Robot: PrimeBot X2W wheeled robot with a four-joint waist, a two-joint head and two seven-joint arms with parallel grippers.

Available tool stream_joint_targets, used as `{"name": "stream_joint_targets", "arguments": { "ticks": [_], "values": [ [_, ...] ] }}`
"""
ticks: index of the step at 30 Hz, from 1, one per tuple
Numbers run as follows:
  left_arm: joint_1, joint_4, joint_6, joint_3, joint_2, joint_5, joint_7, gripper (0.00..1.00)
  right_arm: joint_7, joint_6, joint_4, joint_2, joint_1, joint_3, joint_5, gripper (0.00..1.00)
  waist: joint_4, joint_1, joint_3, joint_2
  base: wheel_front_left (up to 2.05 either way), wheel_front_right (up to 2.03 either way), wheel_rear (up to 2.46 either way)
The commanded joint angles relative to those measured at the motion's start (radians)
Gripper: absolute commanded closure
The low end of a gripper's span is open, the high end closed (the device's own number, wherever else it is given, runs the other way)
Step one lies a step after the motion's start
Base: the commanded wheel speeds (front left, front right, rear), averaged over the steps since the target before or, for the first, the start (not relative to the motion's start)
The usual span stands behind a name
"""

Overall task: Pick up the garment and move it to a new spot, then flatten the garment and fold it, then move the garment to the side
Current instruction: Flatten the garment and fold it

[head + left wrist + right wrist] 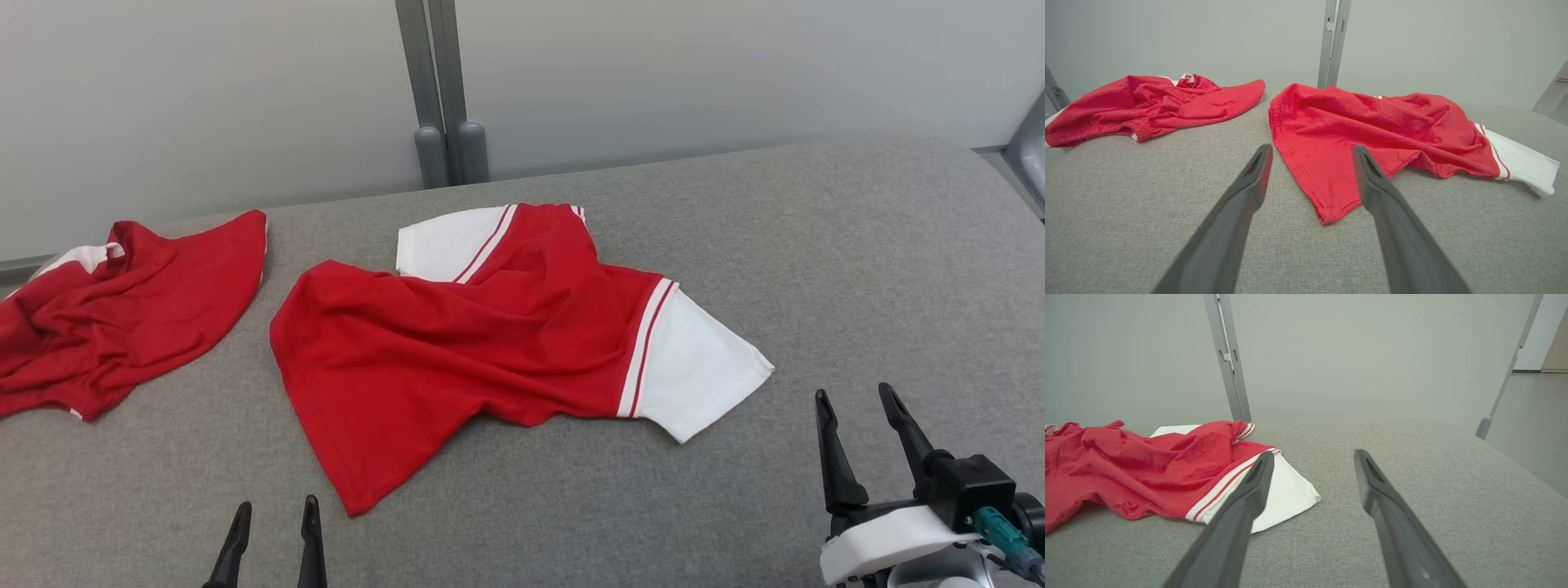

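A red garment [457, 351] with white sleeves and red-and-white stripes lies rumpled in the middle of the grey padded table [857, 269]. Its lower hem corner points toward me. My left gripper [275, 510] stands open at the bottom of the head view, just short of that corner. In the left wrist view the garment [1372, 126] lies ahead, its hem corner between my open left gripper [1310, 149] fingers. My right gripper [853, 396] stands open to the right of the white sleeve. In the right wrist view the sleeve [1286, 494] lies to the left of the open right gripper [1312, 455].
A second red garment [114, 314] lies bunched at the table's left edge, seen too in the left wrist view [1151, 104]. A grey post [441, 90] stands behind the table against a pale wall. Bare grey surface stretches to the right.
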Motion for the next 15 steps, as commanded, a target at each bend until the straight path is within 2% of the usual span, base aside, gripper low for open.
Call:
{"name": "stream_joint_targets", "arguments": {
  "ticks": [1,15],
  "values": [
    [0.001,-0.001,-0.001,0.001,-0.001,-0.012,0.000,0.00,-0.003,0.000,0.004,-0.003,-0.003,0.004,-0.008,0.00,0.002,0.0000,-0.001,0.0000,0.00,0.00,0.00],
    [-0.013,-0.020,0.010,-0.007,-0.001,-0.027,0.000,0.00,-0.003,0.000,0.011,-0.009,0.004,0.024,-0.003,0.00,0.037,0.0000,-0.007,0.0000,0.00,0.00,0.00]
  ]
}}
